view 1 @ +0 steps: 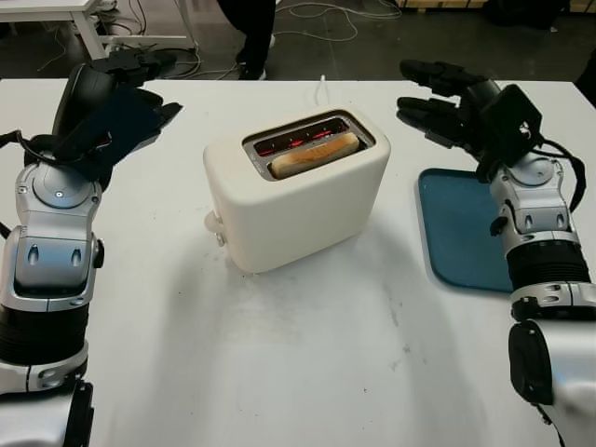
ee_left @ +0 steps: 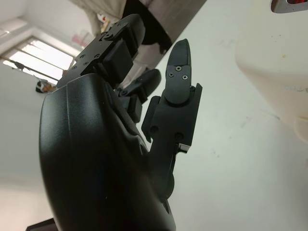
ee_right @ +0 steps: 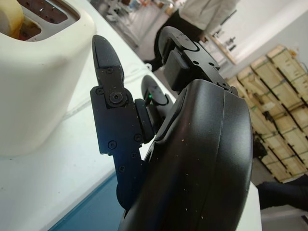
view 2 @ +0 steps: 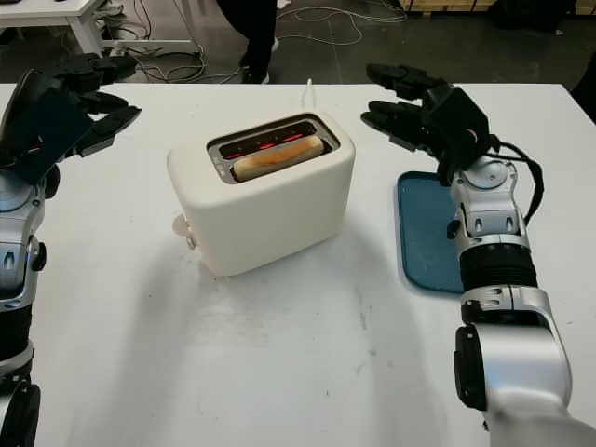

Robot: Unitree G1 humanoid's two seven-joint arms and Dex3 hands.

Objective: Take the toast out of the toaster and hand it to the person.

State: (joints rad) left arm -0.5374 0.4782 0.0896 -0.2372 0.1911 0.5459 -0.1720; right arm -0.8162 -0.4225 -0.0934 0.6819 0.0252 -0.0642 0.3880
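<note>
White bench, matte, faintly scuffed near centre. Beyond its far edge a dark floor with loose cables at 12 o'clock, and a person's legs standing at about 11 o'clock. Stacked wooden crates in the right wrist view, far off.

Cream toaster sits mid-bench, slots up, elements glowing red. Toast stands in the nearer slot, top edge just proud of it. A white cord runs off toward 12, possibly the toaster's.

Blue tray at 3 o'clock, flat, apart from the toaster.

Left hand at 9 o'clock, raised, open, holding nothing. Right hand at 2 o'clock above the tray's far end, open, holding nothing. Nothing lies between either hand and the toaster
</note>
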